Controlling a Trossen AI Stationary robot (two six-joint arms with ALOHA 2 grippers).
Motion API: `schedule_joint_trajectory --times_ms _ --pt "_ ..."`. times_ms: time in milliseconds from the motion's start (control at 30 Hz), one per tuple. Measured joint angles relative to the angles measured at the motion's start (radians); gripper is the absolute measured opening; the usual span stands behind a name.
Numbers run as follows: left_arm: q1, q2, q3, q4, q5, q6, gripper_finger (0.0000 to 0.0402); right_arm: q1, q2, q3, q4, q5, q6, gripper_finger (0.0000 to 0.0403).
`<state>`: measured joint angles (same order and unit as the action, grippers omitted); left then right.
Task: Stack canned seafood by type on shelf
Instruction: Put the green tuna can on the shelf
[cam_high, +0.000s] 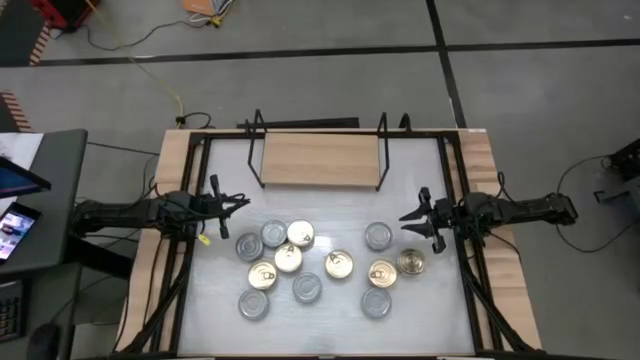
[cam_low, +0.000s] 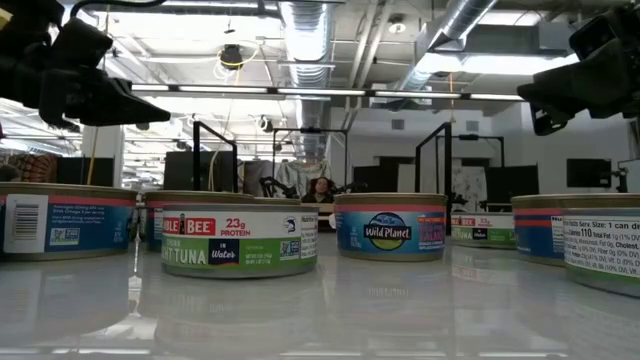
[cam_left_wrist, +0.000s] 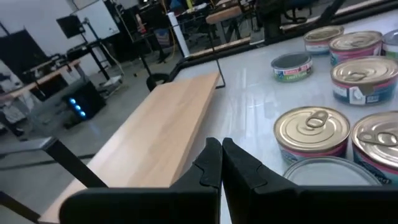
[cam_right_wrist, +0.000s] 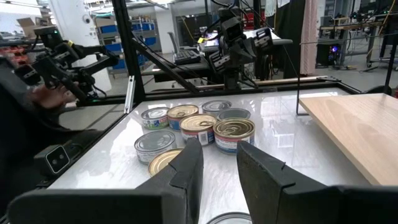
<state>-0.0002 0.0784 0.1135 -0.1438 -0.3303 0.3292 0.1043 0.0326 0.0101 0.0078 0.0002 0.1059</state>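
Note:
About a dozen flat round tins of canned seafood (cam_high: 300, 265) stand on their bases in a loose cluster on the white tabletop, some gold-topped (cam_high: 339, 264), some silver-topped (cam_high: 377, 236). The shelf (cam_high: 318, 158), a light-wood board with black wire frames at both ends, rests on the table beyond them, with nothing on it. My left gripper (cam_high: 240, 203) hovers shut at the table's left side, clear of the tins (cam_left_wrist: 311, 127). My right gripper (cam_high: 408, 222) hovers open at the right side, nothing between its fingers (cam_right_wrist: 219, 149).
Black rails (cam_high: 190, 250) run along the table's left and right sides under the arms. In the low view the tins (cam_low: 240, 240) form a row across the table, the shelf's wire frames (cam_low: 215, 150) behind them. Bare tabletop lies between shelf and cluster.

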Motion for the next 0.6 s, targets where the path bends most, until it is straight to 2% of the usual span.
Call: schedule_joint_trajectory --times_ms 200,267,433,500,600 --pt "0.0 0.0 0.0 0.002 0.047 -0.022 0.0 0.0 0.0 0.0 0.0 0.0 -0.001 0.0127" --pt "0.0 0.0 0.0 0.001 0.107 -0.124 0.0 0.0 0.0 0.0 0.008 0.0 -0.018 0.0127" --pt "0.0 0.0 0.0 -0.003 0.242 -0.534 0.0 0.0 -0.001 -0.001 0.125 0.001 -0.02 0.0127" --pt "0.0 0.0 0.0 -0.003 0.244 -0.63 0.0 0.0 -0.001 -0.001 0.181 0.001 -0.02 0.0127" --pt "0.0 0.0 0.001 -0.002 0.19 -0.661 0.0 0.0 0.0 -0.001 0.252 0.001 -0.016 0.0127"
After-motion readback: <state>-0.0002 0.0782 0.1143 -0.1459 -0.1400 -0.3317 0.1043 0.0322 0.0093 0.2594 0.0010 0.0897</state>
